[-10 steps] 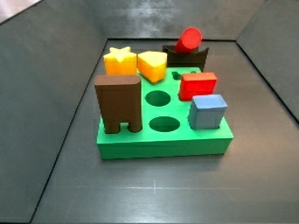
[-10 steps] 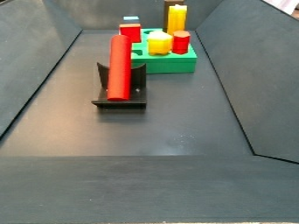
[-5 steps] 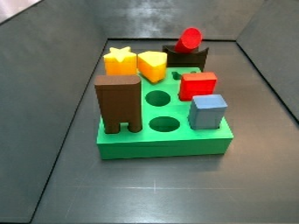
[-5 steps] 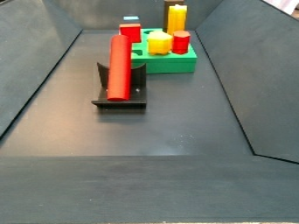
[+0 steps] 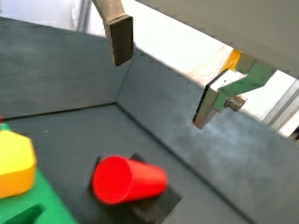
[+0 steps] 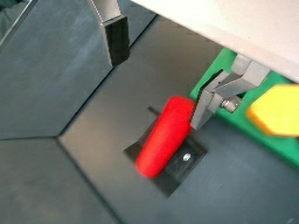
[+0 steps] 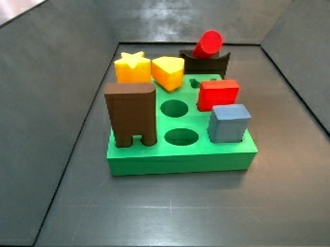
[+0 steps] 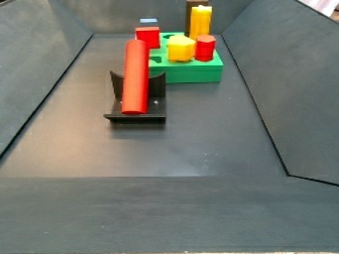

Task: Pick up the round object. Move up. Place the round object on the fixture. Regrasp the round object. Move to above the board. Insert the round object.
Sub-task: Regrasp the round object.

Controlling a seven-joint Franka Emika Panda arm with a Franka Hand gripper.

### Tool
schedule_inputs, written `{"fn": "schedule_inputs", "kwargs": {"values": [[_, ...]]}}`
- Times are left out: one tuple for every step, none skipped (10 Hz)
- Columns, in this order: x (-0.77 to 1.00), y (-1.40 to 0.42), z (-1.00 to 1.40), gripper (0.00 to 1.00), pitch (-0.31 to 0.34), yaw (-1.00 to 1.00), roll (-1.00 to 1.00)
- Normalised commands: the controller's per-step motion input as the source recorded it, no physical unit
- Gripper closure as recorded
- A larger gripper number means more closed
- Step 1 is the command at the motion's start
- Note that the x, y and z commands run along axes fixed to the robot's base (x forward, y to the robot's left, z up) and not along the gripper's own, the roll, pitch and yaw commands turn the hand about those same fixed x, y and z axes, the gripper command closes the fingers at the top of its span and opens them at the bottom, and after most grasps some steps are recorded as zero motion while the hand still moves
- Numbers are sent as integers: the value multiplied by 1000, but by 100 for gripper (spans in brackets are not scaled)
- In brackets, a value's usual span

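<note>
The round object, a glossy red peg (image 8: 135,71), lies along the cradle of the dark fixture (image 8: 137,113), which stands on the floor beside the green board (image 8: 199,71). From a side view the peg's round end (image 7: 209,42) shows behind the board (image 7: 180,159). My gripper (image 6: 160,92) hangs open above the peg (image 6: 165,136) and fixture (image 6: 181,166), with nothing between its fingers. In a wrist view the gripper (image 5: 162,92) is well clear of the peg (image 5: 126,178). The gripper does not show in the side views.
On the board stand a tall brown block (image 7: 129,114), a yellow star (image 7: 130,66), a yellow piece (image 7: 168,70), a red cube (image 7: 219,94) and a grey-blue cube (image 7: 230,123). Sloping dark walls enclose the floor.
</note>
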Motion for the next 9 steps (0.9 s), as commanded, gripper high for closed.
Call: {"fn": "schedule_inputs", "kwargs": {"values": [[108, -46, -10, 0, 187, 105, 1000], [110, -50, -10, 0, 211, 136, 1000], [111, -50, -13, 0, 238, 181, 1000], [114, -55, -13, 0, 226, 222, 818], [118, -57, -12, 0, 197, 244, 639], [122, -58, -13, 0, 150, 261, 402], [122, -49, -7, 0, 125, 265, 313], [104, -44, -4, 0, 69, 262, 215], [94, -51, -10, 0, 29, 250, 188]]}}
